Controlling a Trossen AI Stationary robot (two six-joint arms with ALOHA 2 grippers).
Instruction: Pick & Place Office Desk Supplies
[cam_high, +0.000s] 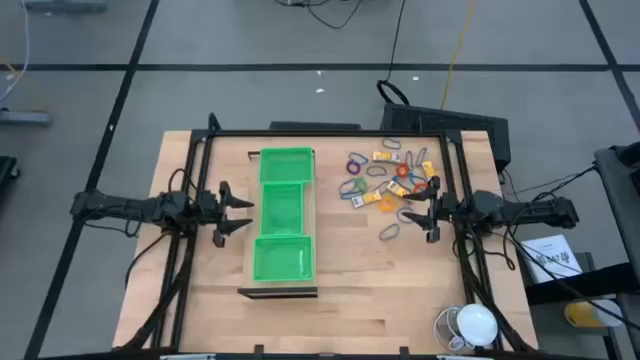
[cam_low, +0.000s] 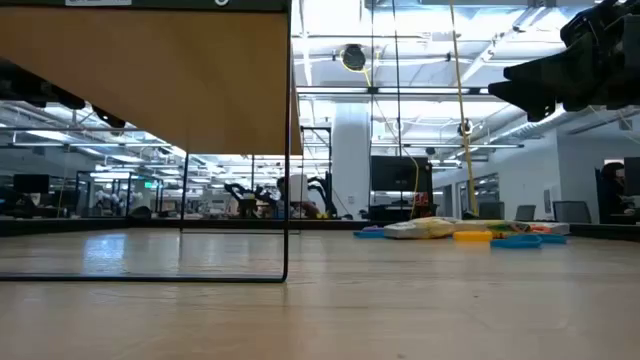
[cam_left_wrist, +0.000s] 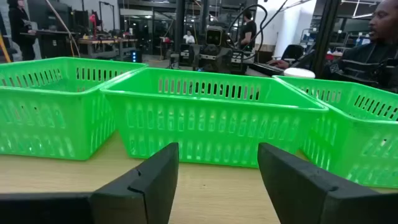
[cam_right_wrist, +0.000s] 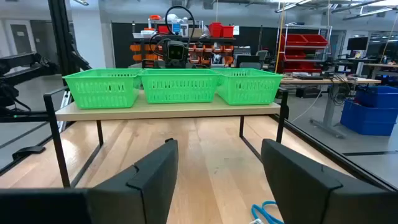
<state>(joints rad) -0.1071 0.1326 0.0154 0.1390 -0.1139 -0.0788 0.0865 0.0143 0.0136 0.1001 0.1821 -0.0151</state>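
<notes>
Supplies (cam_high: 385, 180) lie scattered on the surface (cam_high: 340, 300) at the far right: thin loops in blue, purple, green, orange-red, plus small yellow/orange rectangles. None in the green tray (cam_high: 283, 215) yet, so judged at the start of the task.

Right hand (cam_high: 424, 212) hovers at the near-right edge of the pile, fingers spread, nothing between them. A blue loop (cam_right_wrist: 267, 211) shows just below its fingers in the right wrist view. The pile runs away from this hand toward the far edge and slightly inward toward the tray. The nearest loops sit just beside its tips.

Left hand (cam_high: 238, 212) is on the other side of the tray, facing its middle compartment (cam_left_wrist: 211, 115), also released and empty. The tray stands between it and the pile, so the right arm is clearly nearer for the first pick. Tray's long axis runs near-to-far.
</notes>
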